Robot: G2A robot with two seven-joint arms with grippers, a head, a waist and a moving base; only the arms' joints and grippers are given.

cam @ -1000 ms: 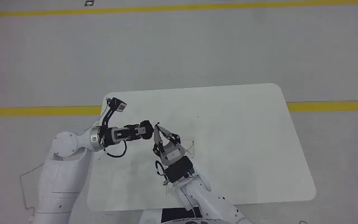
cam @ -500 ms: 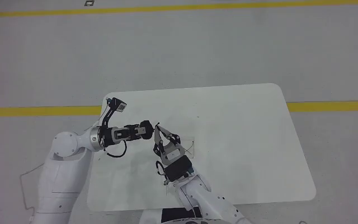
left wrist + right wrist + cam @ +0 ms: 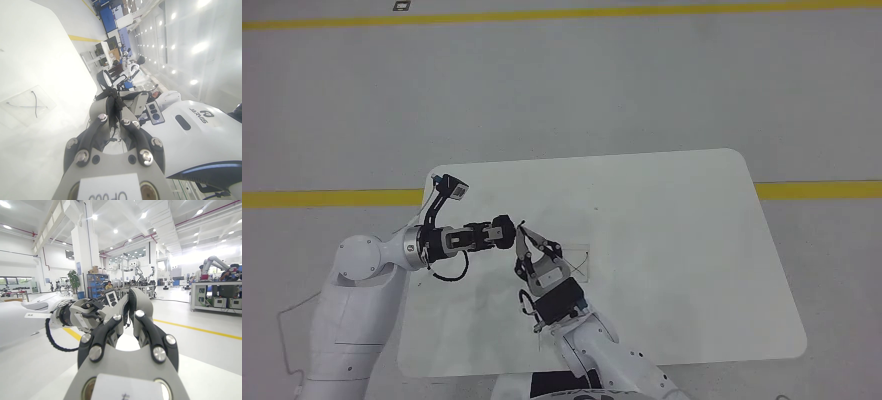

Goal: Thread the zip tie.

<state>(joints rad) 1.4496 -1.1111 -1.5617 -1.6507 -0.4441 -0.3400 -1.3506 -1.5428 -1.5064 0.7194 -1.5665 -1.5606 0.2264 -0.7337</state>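
Observation:
Over the table's left part my two grippers meet tip to tip. My left gripper (image 3: pixel 508 229) comes in from the left and is shut; something thin and dark, apparently the zip tie (image 3: pixel 112 94), bunches at its tips (image 3: pixel 112 98). My right gripper (image 3: pixel 523 230) comes up from the near edge, its fingers pressed together (image 3: pixel 129 294). A short dark piece of the zip tie (image 3: pixel 522 222) shows where the tips meet. From the right wrist view the left gripper (image 3: pixel 121 308) sits just beside my right fingertips.
A clear flat tray (image 3: pixel 582 262) lies on the white table (image 3: pixel 672 230) just right of the grippers. It holds two loose thin zip ties (image 3: pixel 35 106), crossed over each other. The table's right and far parts are bare.
The right gripper has barely moved, still close to the left gripper. The left arm has stayed put.

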